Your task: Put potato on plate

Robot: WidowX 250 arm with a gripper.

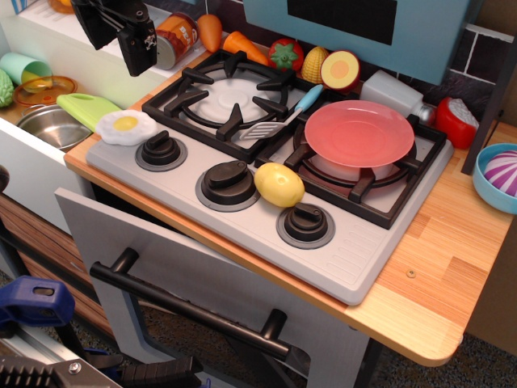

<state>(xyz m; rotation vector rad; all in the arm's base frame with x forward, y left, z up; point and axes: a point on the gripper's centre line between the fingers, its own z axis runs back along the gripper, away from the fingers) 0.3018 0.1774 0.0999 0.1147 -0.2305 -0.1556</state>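
— What does the potato (279, 184) look like?
— Smooth, pale yellow, glossy plastic, an oval. Its long axis runs roughly from ten to four o'clock.
— Where is it?
— On the grey stove (367, 263) panel, between two black knobs (229, 182), touching the front edge of the right grate (380, 198).
— And the plate (359, 133)?
— Flat, round, salmon pink, resting on that grate, at about two o'clock from the potato.
— The gripper (133, 36)?
— Black, up at ten o'clock, well apart from both. I cannot tell whether its jaws are wide or narrow; nothing visible in them.
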